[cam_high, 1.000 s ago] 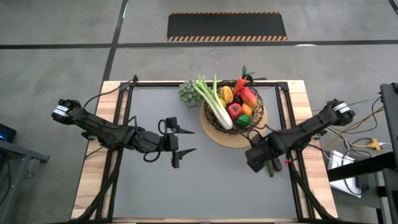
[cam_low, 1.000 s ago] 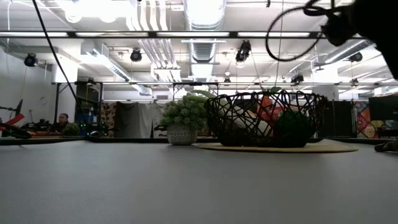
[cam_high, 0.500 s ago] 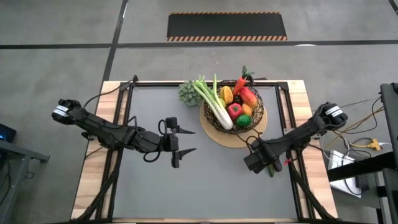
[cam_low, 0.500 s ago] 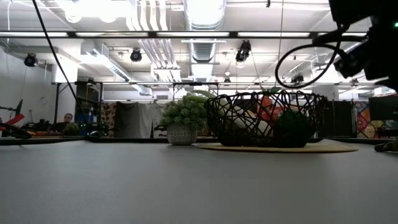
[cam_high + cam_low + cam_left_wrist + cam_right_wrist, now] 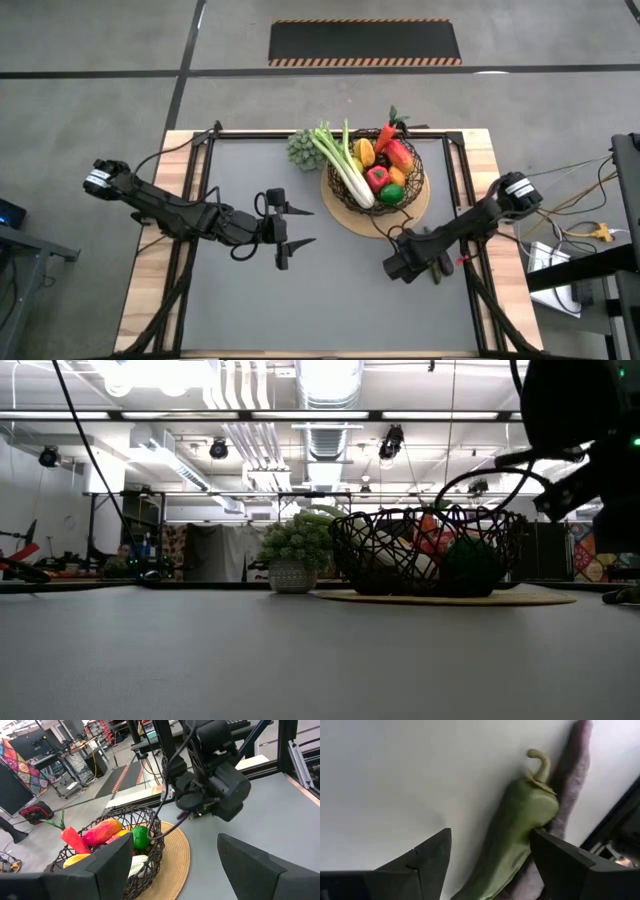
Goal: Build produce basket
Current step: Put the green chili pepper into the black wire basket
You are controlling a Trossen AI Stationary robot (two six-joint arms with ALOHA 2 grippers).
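Note:
The dark wire basket (image 5: 398, 196) sits on a tan round mat at the table's far right. It holds a leek-like stalk (image 5: 343, 165), a carrot, and red, yellow, orange and green pieces. A green pepper (image 5: 512, 830) lies on the table against a dark purple piece (image 5: 572, 785), near the table's right edge (image 5: 437, 270). My right gripper (image 5: 490, 840) is open above the pepper, pointing down, one finger on either side of it and apart from it. My left gripper (image 5: 312, 226) is open and waits over the table's middle.
A small potted plant (image 5: 299, 148) stands at the far edge, left of the basket. A black frame rail (image 5: 470, 230) runs along the table's right side, close to the pepper. Grey table surface stretches open across the near half.
My right gripper has come down toward the table and shifted slightly toward the left and near edges, ending over the green pepper. In the low view the arm has dropped lower into the picture. The produce and the basket have stayed in place.

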